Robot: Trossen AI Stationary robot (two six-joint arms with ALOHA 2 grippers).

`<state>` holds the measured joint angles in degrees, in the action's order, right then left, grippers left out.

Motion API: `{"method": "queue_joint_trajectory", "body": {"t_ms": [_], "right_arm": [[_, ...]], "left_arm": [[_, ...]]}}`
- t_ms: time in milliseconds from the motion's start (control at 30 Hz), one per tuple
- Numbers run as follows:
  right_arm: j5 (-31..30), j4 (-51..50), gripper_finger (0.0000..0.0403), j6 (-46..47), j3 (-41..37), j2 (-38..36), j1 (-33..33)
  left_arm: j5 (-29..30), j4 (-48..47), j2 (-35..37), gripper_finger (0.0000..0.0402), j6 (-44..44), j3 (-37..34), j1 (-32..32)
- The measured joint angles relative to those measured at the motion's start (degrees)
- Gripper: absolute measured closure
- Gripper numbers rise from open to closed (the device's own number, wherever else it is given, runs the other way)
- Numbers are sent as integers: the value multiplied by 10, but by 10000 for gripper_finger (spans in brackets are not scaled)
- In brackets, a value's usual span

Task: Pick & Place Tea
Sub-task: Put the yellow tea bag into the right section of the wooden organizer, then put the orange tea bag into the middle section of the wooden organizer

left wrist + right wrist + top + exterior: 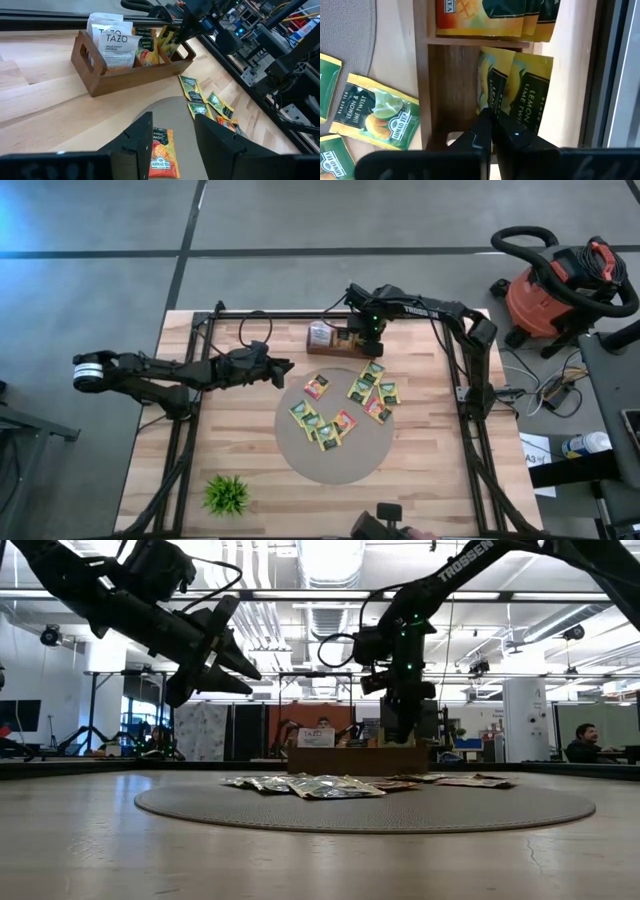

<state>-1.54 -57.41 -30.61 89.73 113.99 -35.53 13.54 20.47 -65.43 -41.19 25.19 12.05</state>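
Note:
Several yellow-green and a few orange tea sachets lie flat on a round grey mat. A wooden box at the table's far side holds more sachets upright. My right gripper is down in the box's right end, shut on a yellow-green sachet. My left gripper hovers open, high above the table at the mat's left edge. In its wrist view an orange sachet lies below, between the open fingers. My right gripper pinches a yellow-green lemon-and-lime sachet by its edge between the two shut fingers, from above, pointing down. The sachet stands in the box's end compartment, next to a second like sachet.
A small green plant stands near the table's near left corner. Black frame rails run along the table's left, right and far sides. A red shop vacuum stands on the floor beyond the table's far right corner.

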Motion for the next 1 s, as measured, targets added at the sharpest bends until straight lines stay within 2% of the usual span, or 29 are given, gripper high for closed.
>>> {"method": "queue_joint_trajectory", "body": {"t_ms": [167, 333, 500, 733, 900, 1000], "right_arm": [[-2, 3, 358, 2, 0, -4, 0], [-30, 3, 312, 5, 5, -22, 0], [-32, 4, 286, 5, 10, -58, 0], [-46, -2, 287, 30, 10, -106, 0], [-43, -67, 297, 81, 8, -120, 0], [-18, -100, 301, 110, -10, -130, 0]], "left_arm": [[1, 0, 0, 262, 0, 1, 0], [1, 0, 0, 262, 0, 1, 0], [1, 0, 0, 262, -8, 0, 0], [1, 0, 0, 262, -9, 0, 0], [-2, 0, 0, 262, -10, 0, 0], [-6, 0, 0, 262, -10, 0, 0]]}}
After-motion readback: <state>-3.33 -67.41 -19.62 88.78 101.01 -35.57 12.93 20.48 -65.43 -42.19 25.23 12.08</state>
